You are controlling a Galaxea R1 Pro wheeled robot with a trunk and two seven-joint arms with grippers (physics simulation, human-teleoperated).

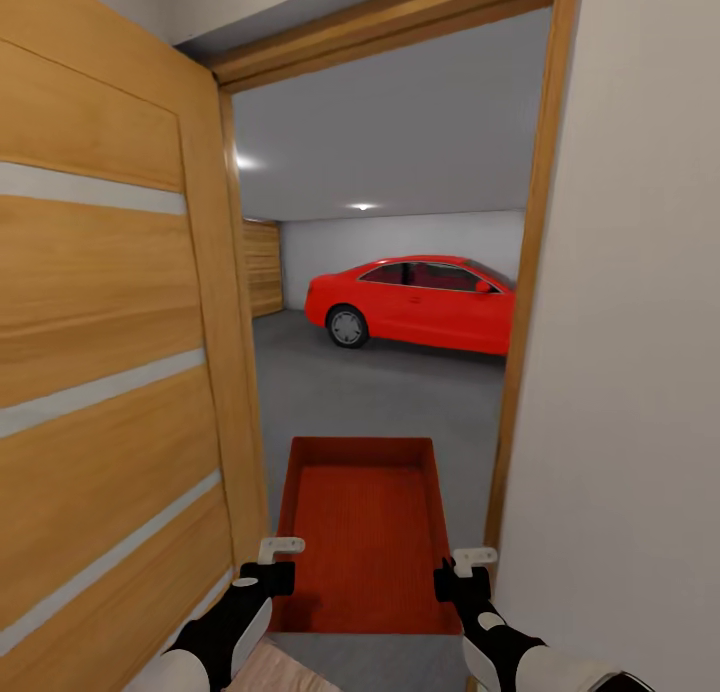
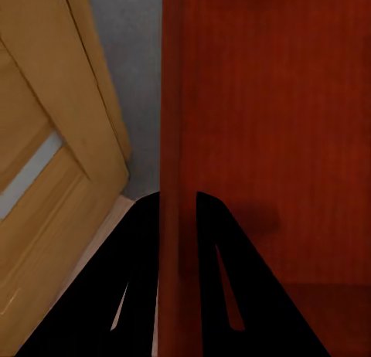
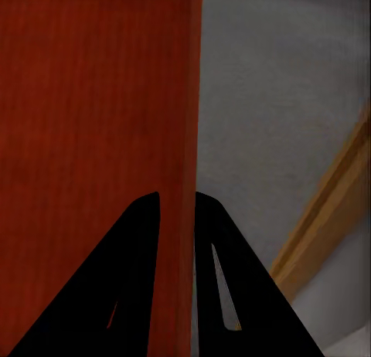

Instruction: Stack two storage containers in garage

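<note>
Jaws of my left gripper (image 1: 281,555) and right gripper (image 1: 473,562) clamp the storage container's (image 1: 363,532) side walls in the garage doorway (image 1: 545,172).

Sharp, evenly lit renders; two ceiling lights (image 1: 362,207) glow in the garage (image 1: 400,172), wrist views dimmer.

Orange-red storage container (image 1: 365,532), seemingly empty, level in doorway above grey garage floor (image 1: 380,392).
</note>
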